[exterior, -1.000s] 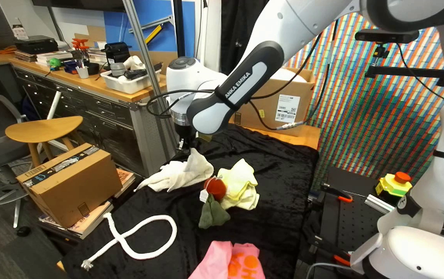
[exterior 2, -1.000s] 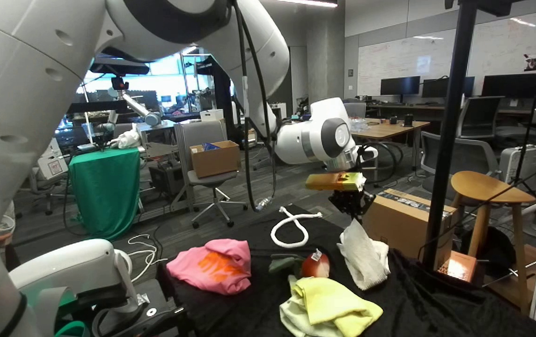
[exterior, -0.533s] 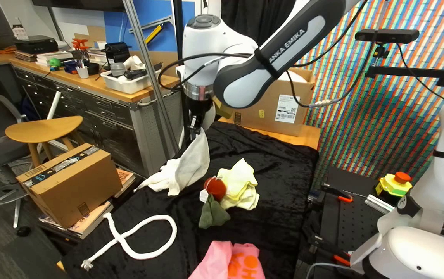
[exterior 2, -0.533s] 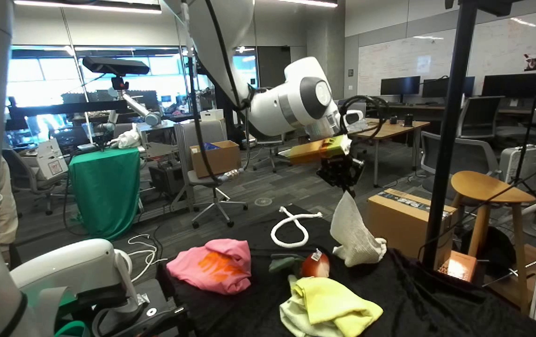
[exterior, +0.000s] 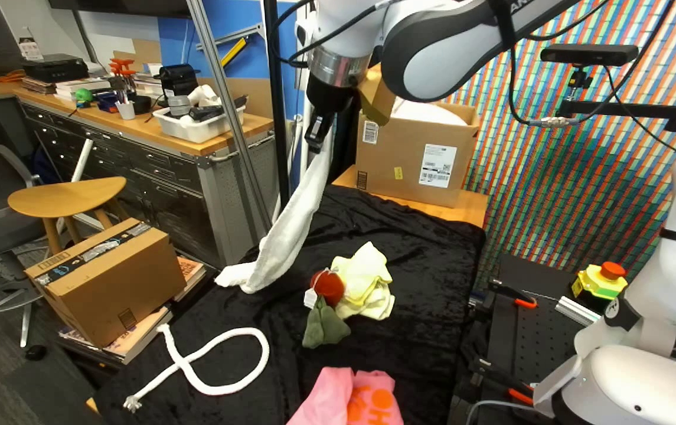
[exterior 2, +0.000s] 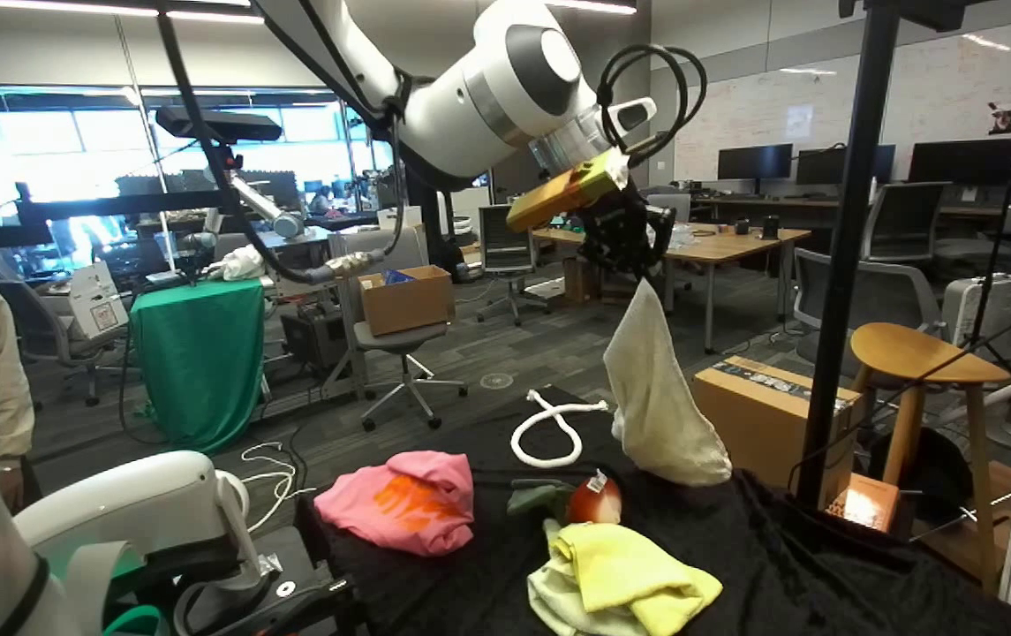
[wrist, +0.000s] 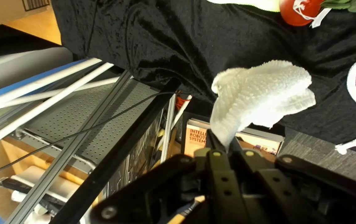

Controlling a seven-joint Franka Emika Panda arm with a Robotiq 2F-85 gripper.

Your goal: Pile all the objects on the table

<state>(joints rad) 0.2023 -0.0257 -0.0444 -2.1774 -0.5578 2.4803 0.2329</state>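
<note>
I have the gripper (wrist: 224, 145) pressed together on the upper tip of the white cloth (exterior: 290, 230), raised, near the edge of the black-covered table (exterior: 426, 260). Books (wrist: 196, 137) lie lower down, past that edge. A black post (exterior 2: 845, 256) stands to one side, apart from the gripper; inward, the table gives room for movement. The white cloth hangs obliquely down; its lower end touches the table. Farther inward lie the yellow-green cloth (exterior: 367, 277) and, just beside it, the red round item (exterior: 327, 287); the pink cloth (exterior: 326, 401) is farthest. My arm (exterior: 444, 59) reaches across the table, wrist angled downward.
</note>
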